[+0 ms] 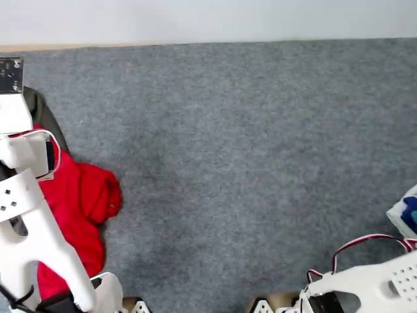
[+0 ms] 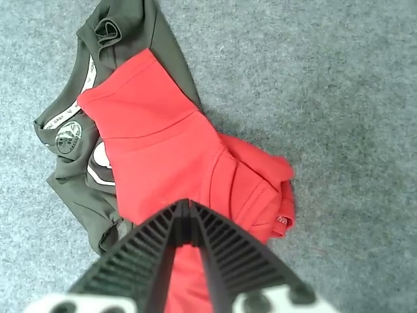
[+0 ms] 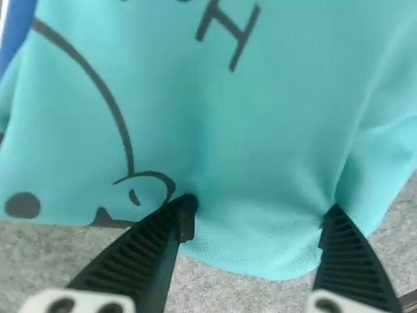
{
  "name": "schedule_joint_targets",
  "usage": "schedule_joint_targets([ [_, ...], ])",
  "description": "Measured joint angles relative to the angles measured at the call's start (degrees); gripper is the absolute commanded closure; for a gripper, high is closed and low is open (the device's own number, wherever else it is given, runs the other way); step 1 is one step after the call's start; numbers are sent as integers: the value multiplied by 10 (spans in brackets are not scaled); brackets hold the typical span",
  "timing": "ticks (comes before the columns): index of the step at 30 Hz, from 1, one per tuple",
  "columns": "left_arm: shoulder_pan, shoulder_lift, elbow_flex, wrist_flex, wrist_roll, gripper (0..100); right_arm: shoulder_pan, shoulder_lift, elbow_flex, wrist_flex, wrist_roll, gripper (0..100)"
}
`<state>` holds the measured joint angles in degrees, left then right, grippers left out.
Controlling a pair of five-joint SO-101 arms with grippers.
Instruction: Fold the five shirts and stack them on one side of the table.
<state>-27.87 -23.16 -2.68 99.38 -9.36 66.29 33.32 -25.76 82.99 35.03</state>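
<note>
Shirts lie at both sides of the table. A red shirt [image 2: 163, 150] sits crumpled on top of a dark olive shirt [image 2: 71, 182] at the left edge, directly beneath the left gripper [image 2: 187, 207], whose fingers are pressed together at the tip over the red cloth; whether they pinch any of it I cannot tell. A teal shirt [image 3: 247, 130] with black print lies under the right gripper [image 3: 260, 212], whose fingers are spread wide with the shirt's hem between them, one fingertip touching the cloth. A strip of blue cloth [image 3: 13, 26] borders the teal one. A grey felt mat [image 1: 247, 143] covers the table, with a pale wall [image 1: 208, 19] behind.
</note>
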Motion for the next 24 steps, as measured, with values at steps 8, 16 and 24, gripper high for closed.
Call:
schedule_joint_targets([
  [8,0,0,18,0,0,998,-62,-65,0,25,-3,693],
  [16,0,0,18,0,0,998,-137,-157,0,65,-67,716],
  [24,0,0,18,0,-9,998,-168,-157,0,74,-106,978],
])
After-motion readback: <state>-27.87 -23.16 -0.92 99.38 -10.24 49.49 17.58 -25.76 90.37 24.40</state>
